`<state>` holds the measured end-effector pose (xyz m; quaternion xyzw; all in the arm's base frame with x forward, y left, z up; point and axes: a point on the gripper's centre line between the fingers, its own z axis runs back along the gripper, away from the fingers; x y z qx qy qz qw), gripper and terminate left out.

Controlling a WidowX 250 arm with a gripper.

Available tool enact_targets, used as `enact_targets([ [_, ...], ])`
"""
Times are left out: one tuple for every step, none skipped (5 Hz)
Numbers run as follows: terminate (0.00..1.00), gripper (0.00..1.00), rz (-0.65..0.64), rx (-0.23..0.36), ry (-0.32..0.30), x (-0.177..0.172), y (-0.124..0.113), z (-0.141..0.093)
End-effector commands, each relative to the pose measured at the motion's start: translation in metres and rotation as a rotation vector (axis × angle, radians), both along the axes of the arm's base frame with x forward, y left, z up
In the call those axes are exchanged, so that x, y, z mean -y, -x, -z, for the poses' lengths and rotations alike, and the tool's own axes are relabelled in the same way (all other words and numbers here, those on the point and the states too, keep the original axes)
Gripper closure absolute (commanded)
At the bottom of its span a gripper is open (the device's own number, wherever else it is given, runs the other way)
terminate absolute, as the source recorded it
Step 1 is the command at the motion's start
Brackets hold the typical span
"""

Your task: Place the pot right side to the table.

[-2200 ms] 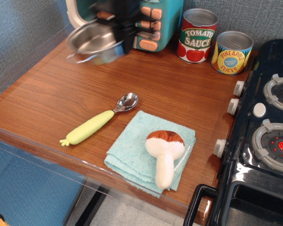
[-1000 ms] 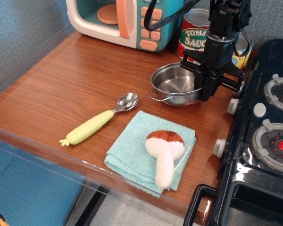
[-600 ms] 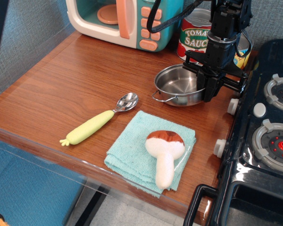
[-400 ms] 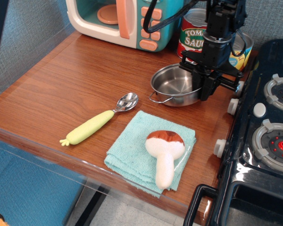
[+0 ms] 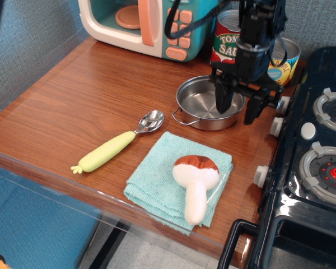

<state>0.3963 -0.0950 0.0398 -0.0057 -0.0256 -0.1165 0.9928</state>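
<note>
Reddish-brown wood grain covers the table [image 5: 73, 106], whose rounded near edge runs along the lower left. On its near left lies a spoon [image 5: 116, 143] with a pale green handle and a shiny bowl, the bowl pointing toward the far right. Far behind it, at the back edge, stands a toy microwave [image 5: 148, 25] in teal, white and orange. Just right of the spoon a light teal cloth [image 5: 157, 185] lies folded near the front edge, and a plush mushroom [image 5: 196, 180] with a brown cap and white stem rests on it.

Beyond the cloth, on the right part of the tabletop, the pot [image 5: 204, 106] sits upright and flat on the wood, its open mouth up, 1 thin wire handle sticking out toward the near left. The black gripper [image 5: 238, 105] hangs over the pot's right rim with its 2 fingers spread apart: 1 finger reaches down inside the bowl, the other stands outside the rim on the right, and neither clearly pinches the steel wall, so the pincer is released.

Behind the arm stand 2 labelled cans, a tomato sauce can [image 5: 225, 42] partly hidden and a pineapple can [image 5: 283, 59] further right. At the far right a black toy stove [image 5: 313, 168] sits against the table, showing 2 burners and white knobs.
</note>
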Motion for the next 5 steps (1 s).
enact_targets([
  [0.00, 0.00, -0.036, 0.180, 0.041, -0.0003, 0.0141, -0.0822],
  [0.00, 0.00, -0.052, 0.156, 0.047, -0.0011, 0.0208, -0.0843],
  [0.00, 0.00, -0.052, 0.156, 0.047, -0.0011, 0.0208, -0.0843],
  [0.00, 0.00, -0.052, 0.156, 0.047, -0.0011, 0.0208, -0.0843],
  [1.00, 0.00, -0.052, 0.156, 0.047, -0.0011, 0.0208, -0.0843],
])
